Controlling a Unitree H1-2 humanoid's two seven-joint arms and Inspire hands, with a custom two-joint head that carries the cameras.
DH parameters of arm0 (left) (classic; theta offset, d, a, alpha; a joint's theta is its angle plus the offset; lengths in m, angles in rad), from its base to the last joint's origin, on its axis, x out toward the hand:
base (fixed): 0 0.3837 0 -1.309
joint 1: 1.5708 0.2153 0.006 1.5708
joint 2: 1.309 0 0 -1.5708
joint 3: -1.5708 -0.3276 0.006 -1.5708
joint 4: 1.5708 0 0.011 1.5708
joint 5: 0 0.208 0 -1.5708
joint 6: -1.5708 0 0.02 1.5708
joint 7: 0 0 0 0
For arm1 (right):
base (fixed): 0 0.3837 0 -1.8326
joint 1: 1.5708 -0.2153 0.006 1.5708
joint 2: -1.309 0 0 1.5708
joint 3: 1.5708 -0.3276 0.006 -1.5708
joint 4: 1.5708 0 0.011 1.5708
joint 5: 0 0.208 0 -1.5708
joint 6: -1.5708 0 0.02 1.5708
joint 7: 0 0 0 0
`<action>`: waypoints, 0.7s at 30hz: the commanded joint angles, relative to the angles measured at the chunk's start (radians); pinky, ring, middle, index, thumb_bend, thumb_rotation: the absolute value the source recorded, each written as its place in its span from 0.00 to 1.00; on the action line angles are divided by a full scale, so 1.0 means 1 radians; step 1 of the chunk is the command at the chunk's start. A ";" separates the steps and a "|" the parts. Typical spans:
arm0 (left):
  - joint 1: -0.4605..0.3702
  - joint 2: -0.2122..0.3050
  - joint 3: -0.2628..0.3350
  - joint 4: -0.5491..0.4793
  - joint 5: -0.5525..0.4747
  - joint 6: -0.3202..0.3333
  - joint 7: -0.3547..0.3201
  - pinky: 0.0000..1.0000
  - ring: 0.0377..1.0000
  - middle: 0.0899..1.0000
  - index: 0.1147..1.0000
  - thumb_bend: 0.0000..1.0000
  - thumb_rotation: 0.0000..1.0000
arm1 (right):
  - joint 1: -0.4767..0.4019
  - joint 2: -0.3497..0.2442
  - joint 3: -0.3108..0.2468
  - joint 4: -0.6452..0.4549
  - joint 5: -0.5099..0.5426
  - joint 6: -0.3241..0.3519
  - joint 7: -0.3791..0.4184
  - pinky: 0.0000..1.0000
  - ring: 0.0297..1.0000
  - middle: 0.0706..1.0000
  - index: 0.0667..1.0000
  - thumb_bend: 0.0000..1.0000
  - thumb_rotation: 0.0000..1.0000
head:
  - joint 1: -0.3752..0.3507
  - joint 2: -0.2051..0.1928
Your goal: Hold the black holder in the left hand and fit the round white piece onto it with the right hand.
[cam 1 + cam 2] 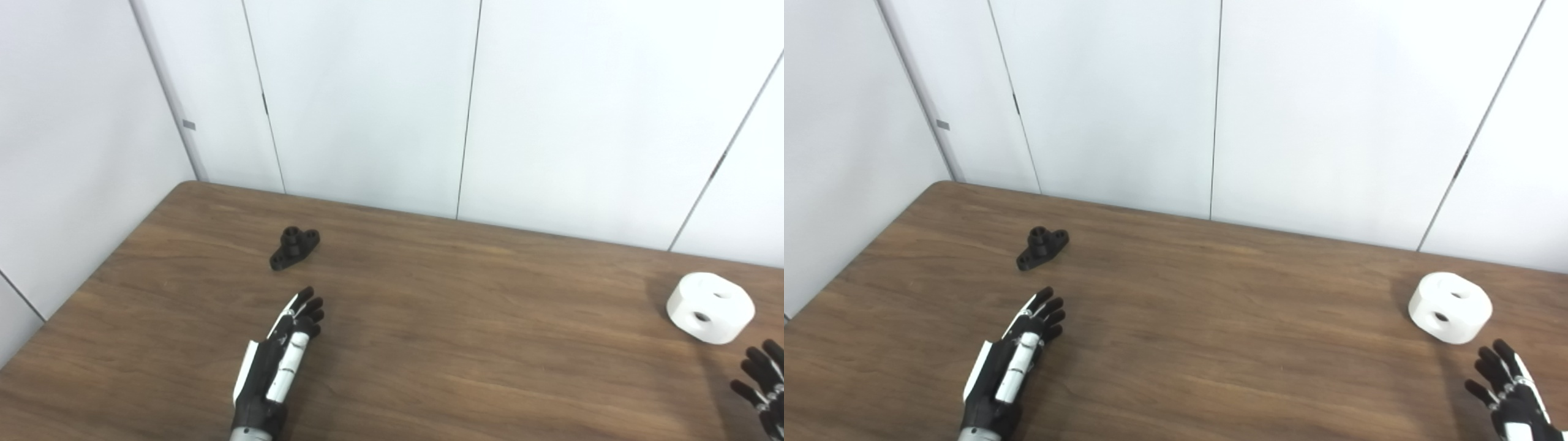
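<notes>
The black holder (294, 247) lies on the brown table (441, 331) left of centre; it also shows in the right eye view (1042, 247). My left hand (278, 358) is open, fingers stretched out, a short way in front of the holder and apart from it. The round white piece (710, 307) with two holes sits at the right of the table. My right hand (1507, 389) is open near the bottom right corner, just in front of the white piece, not touching it.
White wall panels (367, 104) stand behind the table's far edge and along its left side. The table's left edge runs diagonally past the holder.
</notes>
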 commanded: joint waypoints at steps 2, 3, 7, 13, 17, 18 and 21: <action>0.011 -0.008 -0.013 0.021 0.069 -0.077 -0.005 0.90 0.89 0.89 0.95 0.60 0.67 | 0.037 0.017 0.003 0.045 -0.002 -0.024 -0.015 0.84 0.91 0.90 0.93 0.53 0.95 | 0.005 0.004; 0.008 -0.002 -0.011 0.023 0.102 -0.091 0.005 0.89 0.88 0.89 0.94 0.59 0.65 | 0.037 0.017 0.003 0.040 0.000 -0.019 -0.014 0.84 0.91 0.90 0.93 0.52 0.95 | 0.007 0.005; 0.002 0.016 0.005 -0.016 0.294 -0.067 0.060 0.87 0.88 0.89 0.93 0.59 0.57 | 0.037 0.013 0.005 0.035 -0.007 -0.022 -0.016 0.83 0.90 0.90 0.93 0.51 0.95 | 0.004 0.008; -0.027 0.027 0.037 -0.114 0.396 0.058 0.061 0.92 0.93 0.91 0.93 0.73 0.36 | 0.042 0.008 0.007 0.035 -0.035 -0.027 -0.024 0.86 0.91 0.91 0.93 0.46 0.95 | -0.009 0.013; -0.071 0.072 0.061 -0.145 0.533 0.113 0.074 0.87 0.91 0.91 0.91 0.78 0.35 | 0.045 0.011 0.007 0.032 -0.040 -0.030 -0.026 0.84 0.90 0.90 0.92 0.46 0.94 | -0.011 0.014; -0.084 0.084 0.069 -0.144 0.556 0.117 0.079 0.86 0.90 0.91 0.91 0.79 0.35 | 0.046 0.011 0.008 0.031 -0.039 -0.031 -0.025 0.84 0.90 0.90 0.92 0.47 0.94 | -0.013 0.013; -0.118 0.119 0.091 -0.143 0.601 0.137 0.076 0.87 0.91 0.92 0.91 0.80 0.36 | 0.049 0.010 0.010 0.030 -0.053 -0.032 -0.030 0.88 0.91 0.90 0.92 0.47 0.94 | -0.018 0.012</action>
